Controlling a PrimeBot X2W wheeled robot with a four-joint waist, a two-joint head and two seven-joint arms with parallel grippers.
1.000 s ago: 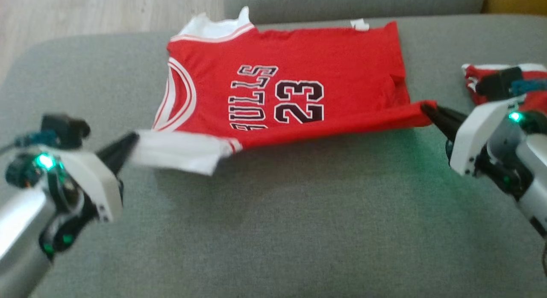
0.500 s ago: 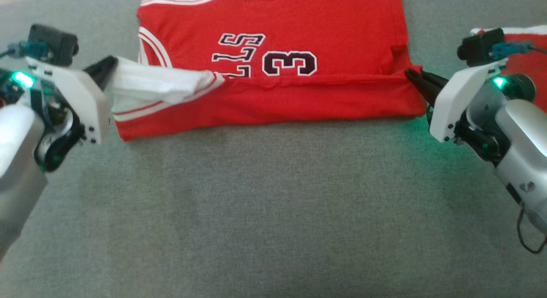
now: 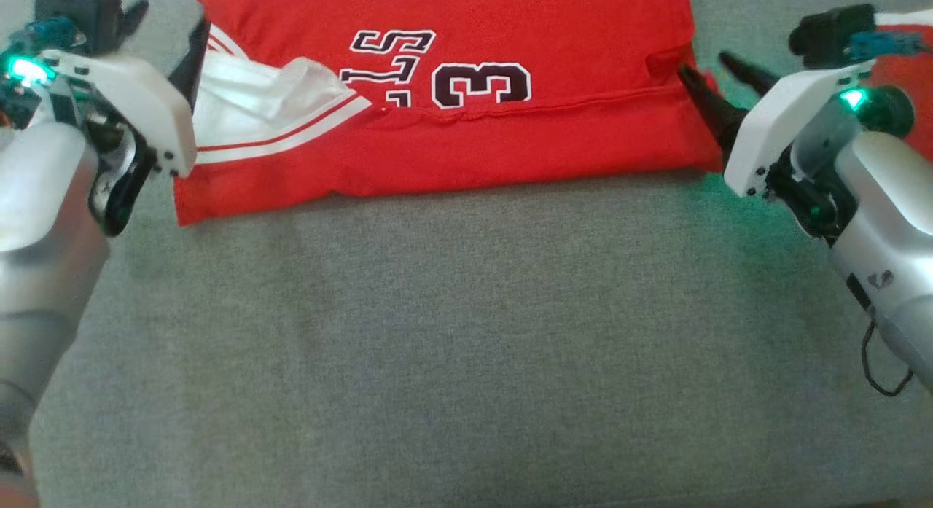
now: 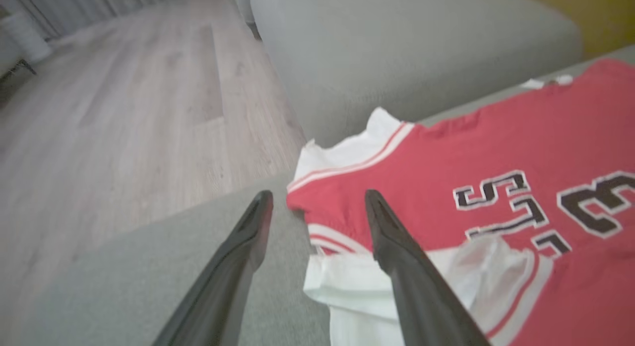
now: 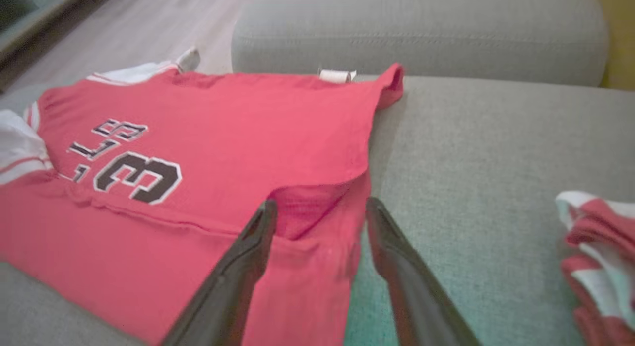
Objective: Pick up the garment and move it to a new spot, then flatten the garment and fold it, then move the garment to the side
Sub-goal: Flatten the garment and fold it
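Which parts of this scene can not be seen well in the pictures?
Head view: the top edge cuts off the jersey; its folded flap hides part of the lettering.
Right wrist view: the right edge cuts off the red and white pile.
Left wrist view: the white label is blurred and too small to read.

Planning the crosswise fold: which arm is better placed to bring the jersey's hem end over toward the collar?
Probably right. The right gripper hangs open at the jersey's hem corner, fingers straddling its edge; the left gripper sits open at the white sleeve end.
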